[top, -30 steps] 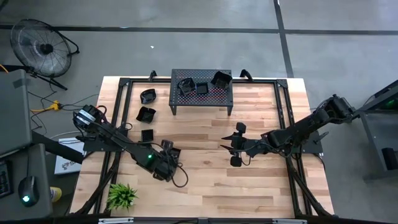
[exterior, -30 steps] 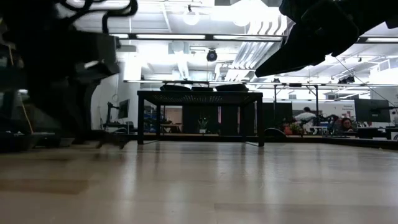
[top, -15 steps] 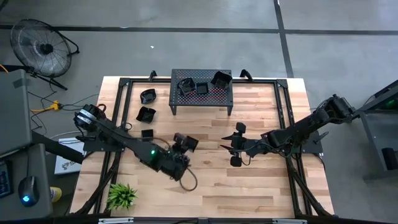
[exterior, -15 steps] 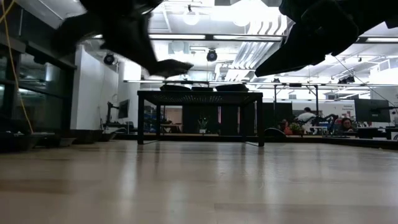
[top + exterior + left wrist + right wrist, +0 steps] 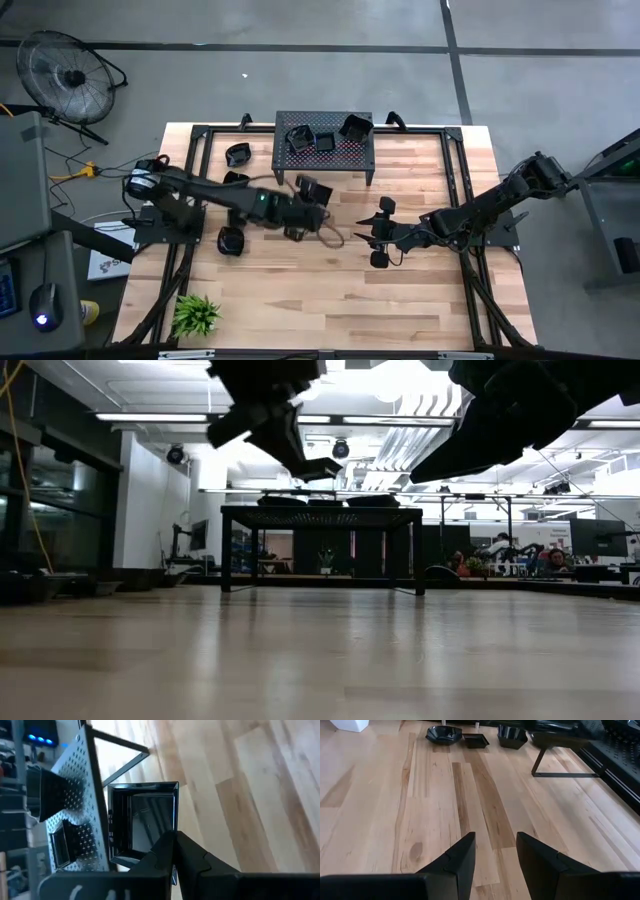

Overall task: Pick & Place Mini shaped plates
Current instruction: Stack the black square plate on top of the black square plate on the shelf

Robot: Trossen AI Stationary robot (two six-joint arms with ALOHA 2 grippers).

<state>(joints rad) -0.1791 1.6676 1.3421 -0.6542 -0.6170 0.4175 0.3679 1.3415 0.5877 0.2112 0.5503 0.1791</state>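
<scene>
Square plate point(image 5: 142, 822) clamped in left tool point(image 5: 312, 192), airborne

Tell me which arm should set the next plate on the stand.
Left. Its gripper already holds a square plate beside the perforated stand; the right gripper is open, empty, mid-table.

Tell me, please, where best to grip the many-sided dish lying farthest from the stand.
Probably take the many-sided dish by its raised rim, from straight above, one finger inside, one outside: it sits flat, open side up, and low.
</scene>
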